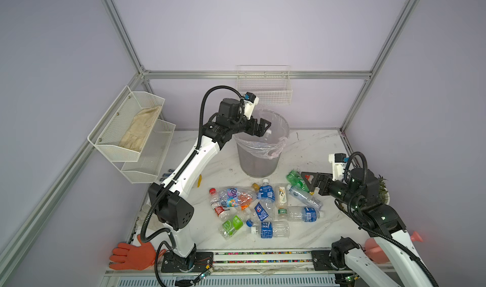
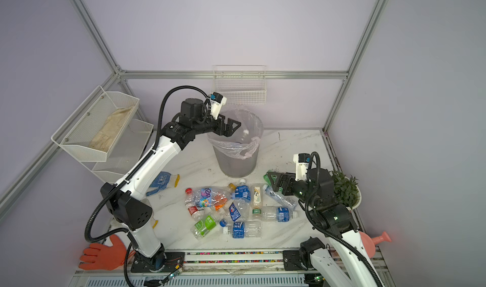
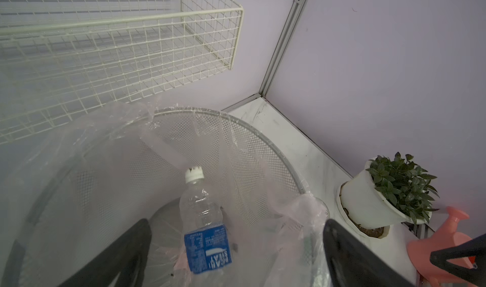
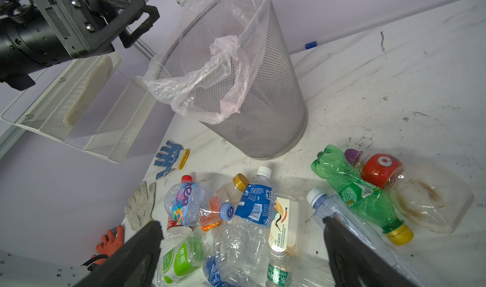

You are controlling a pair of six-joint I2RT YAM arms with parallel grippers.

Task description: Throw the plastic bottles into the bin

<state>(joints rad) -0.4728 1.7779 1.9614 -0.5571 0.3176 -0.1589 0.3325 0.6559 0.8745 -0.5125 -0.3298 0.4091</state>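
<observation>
Inside the bin (image 1: 259, 164), at the centre of both top views, one blue-labelled bottle (image 3: 202, 220) with a white cap shows clearly only in the left wrist view. From above it is a pale smear behind the clear liner, and whether it rests on the bottom cannot be told. In a top view the left arm (image 1: 189, 162) hides most of a blue-dotted glove (image 2: 161, 183), and the right arm (image 1: 381, 214) covers much of a potted plant (image 2: 344, 188) at the right edge. The table (image 1: 315, 146) is white and marble-patterned, scuffed with dark marks, boxed in by lilac walls (image 1: 263, 35) and aluminium framing. The left gripper (image 1: 265, 130) hangs over the bin's mouth, fingers spread wide and holding nothing. The right gripper (image 1: 307, 182), lower right of the bin, hovers above the right end of the heap, likewise wide open and empty. The remaining bottles (image 1: 263, 206) lie jumbled on the table just below the bin. A wire basket (image 1: 264, 88) hangs on the back wall, with a mesh shelf (image 1: 131, 125) at left, an orange glove (image 1: 132, 254) lower left and a pink watering can (image 2: 376, 242) lower right.
</observation>
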